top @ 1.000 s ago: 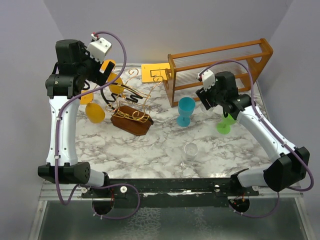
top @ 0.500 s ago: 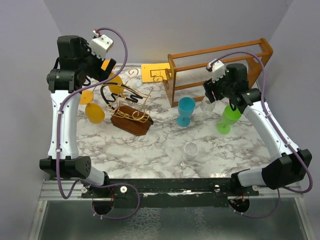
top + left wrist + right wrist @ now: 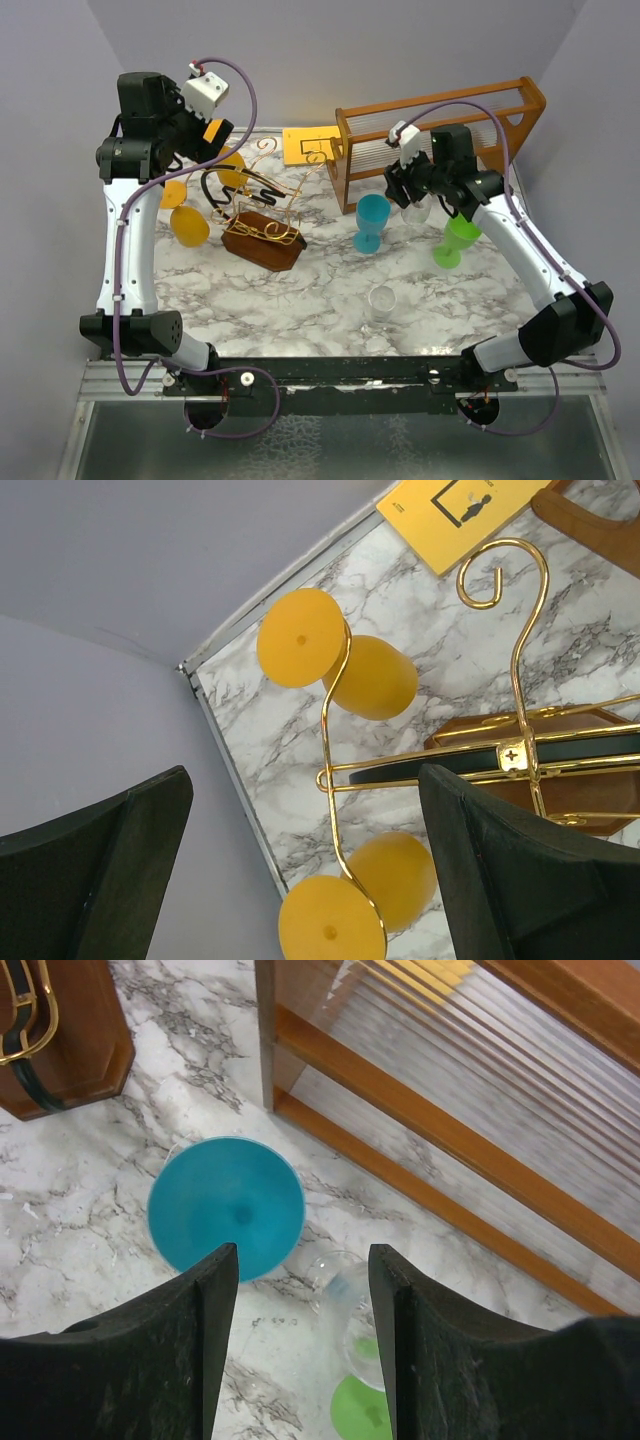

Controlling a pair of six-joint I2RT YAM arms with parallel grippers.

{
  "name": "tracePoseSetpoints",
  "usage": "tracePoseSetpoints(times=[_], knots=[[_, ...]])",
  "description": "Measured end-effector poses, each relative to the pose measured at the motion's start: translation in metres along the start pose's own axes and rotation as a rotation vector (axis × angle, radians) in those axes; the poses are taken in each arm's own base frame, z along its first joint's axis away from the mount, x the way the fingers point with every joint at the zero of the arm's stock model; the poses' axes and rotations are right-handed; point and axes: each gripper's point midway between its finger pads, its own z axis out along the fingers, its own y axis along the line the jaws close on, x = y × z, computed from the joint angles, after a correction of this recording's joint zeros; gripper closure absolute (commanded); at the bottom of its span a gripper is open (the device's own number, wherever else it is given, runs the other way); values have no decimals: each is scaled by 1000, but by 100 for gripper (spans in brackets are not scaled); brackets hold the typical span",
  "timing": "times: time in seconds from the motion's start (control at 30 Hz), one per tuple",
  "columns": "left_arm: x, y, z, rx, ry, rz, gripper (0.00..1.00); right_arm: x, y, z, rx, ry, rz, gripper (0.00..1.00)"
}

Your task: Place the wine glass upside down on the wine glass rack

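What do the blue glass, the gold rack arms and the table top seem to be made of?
Blue glass: probably plastic, opaque and matte.
Gold rack arms: metal wire, polished, it gleams.
Table top: marble look, grey veins; maybe only printed.

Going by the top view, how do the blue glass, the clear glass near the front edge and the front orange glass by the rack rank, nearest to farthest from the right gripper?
1. Nearest: blue glass, just left of the right gripper.
2. Next: clear glass, toward the front edge.
3. Farthest: orange glass, far left, beyond the wine glass rack.
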Motion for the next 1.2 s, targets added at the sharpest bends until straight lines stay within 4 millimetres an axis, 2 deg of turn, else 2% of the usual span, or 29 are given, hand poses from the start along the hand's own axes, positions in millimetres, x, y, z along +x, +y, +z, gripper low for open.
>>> tracePoseSetpoints(times=[0.17, 0.57, 0.8, 1.2], knots=[[0, 0, 0, 0, 0, 4, 1, 8, 12, 15, -38, 32, -20, 47], [2, 0, 1, 3, 4, 11, 1, 38, 27, 56, -79, 125, -50, 59], [3, -1, 2, 7, 6, 12, 1, 41, 24, 62, -44, 124, -79, 66], [2, -2, 2, 11, 4, 20, 1, 38, 25, 63, -42, 116, -91, 66]])
